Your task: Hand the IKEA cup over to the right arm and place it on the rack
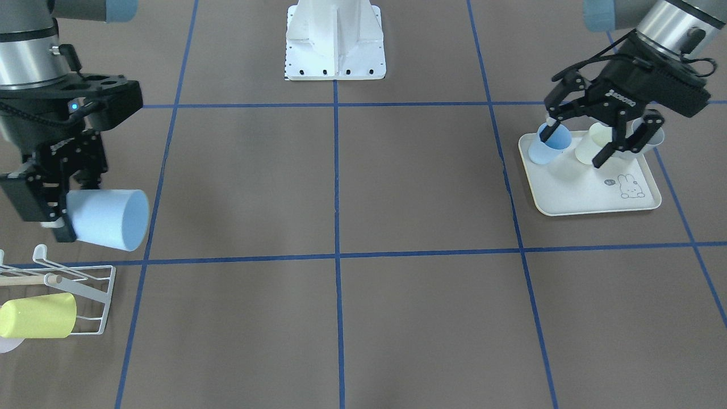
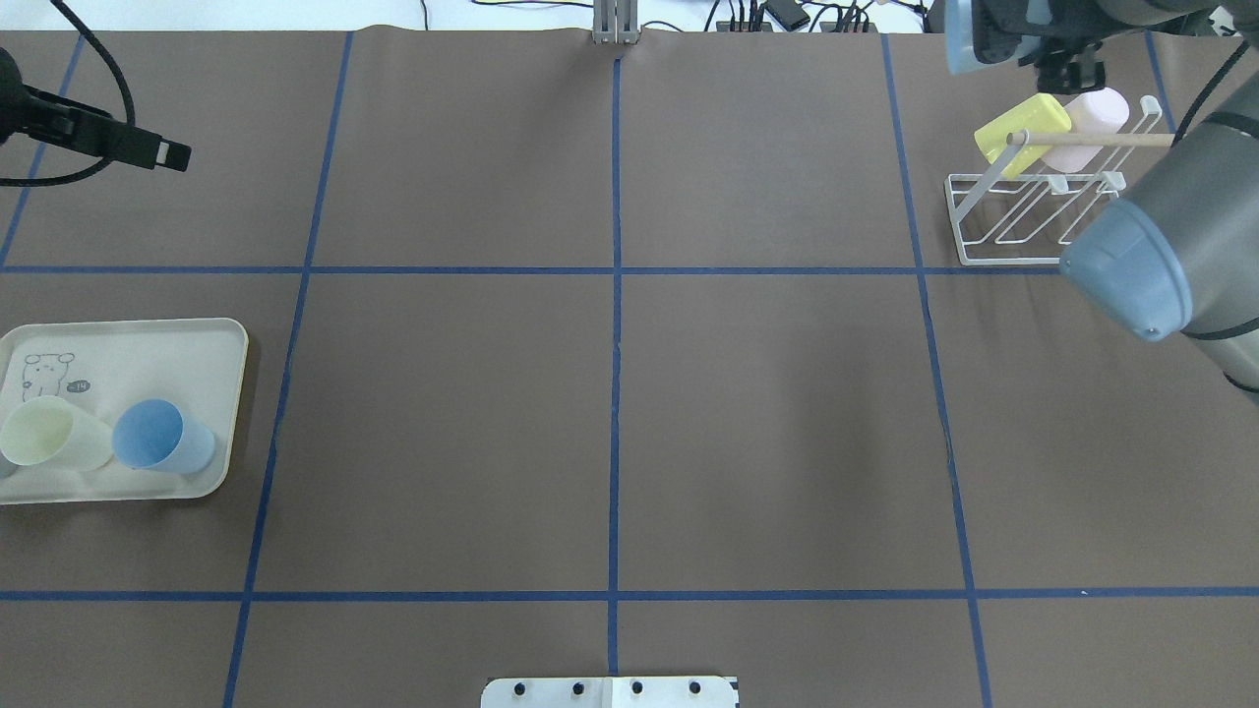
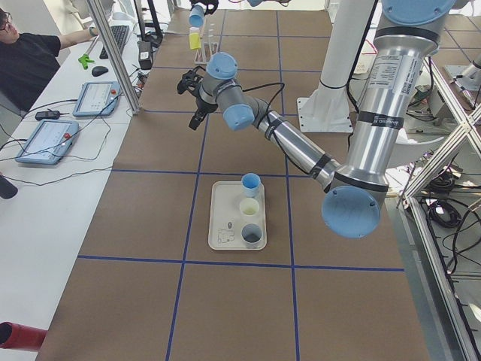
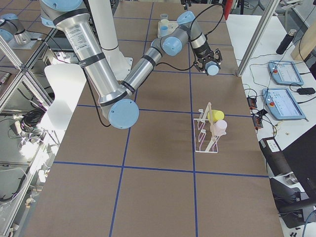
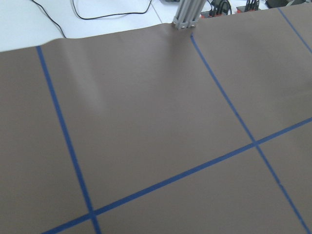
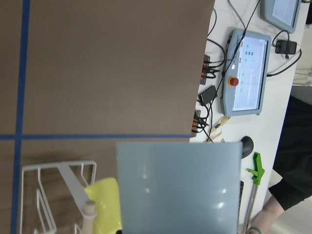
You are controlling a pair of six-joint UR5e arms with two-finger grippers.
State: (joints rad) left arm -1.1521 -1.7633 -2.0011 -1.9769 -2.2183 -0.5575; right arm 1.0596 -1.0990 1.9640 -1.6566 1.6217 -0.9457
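- The rack [image 1: 85, 278] is being shown at the far left of the front-facing view. A yellow cup [image 1: 37, 315] is already being carried on it, lying tilted. The prongs toward the middle of the table [image 1: 341, 187] are being left bare, presumably for the next cup.
- The IKEA cup [image 1: 108, 218], pale blue, is being held in the air above the rack and apart from it. It is being carried on its side, mouth pointing toward the table's middle. This is judged to be so that the mouth can be slid over an upturned prong.
- The right claw [image 1: 71, 211] is being closed on the cup's base end, with its fingers pressed to the wall; nothing else is being touched. The hand-over is therefore being judged as done, with only the placing left.
- The left claw [image 1: 573, 149] is being held wide open and empty. In the front-facing view it is being overlapped with the tray [image 1: 596, 199], yet the overhead and side views are showing it raised and well apart from it. This is judged to leave room for the right arm.
- The rabbit-print tray is being used at the far right as the store of waiting cups. A blue cup [image 1: 548, 149] and a cream cup [image 1: 588, 147] are standing upright on it, and a greyish cup [image 1: 654, 139] is being partly hidden behind the claw.
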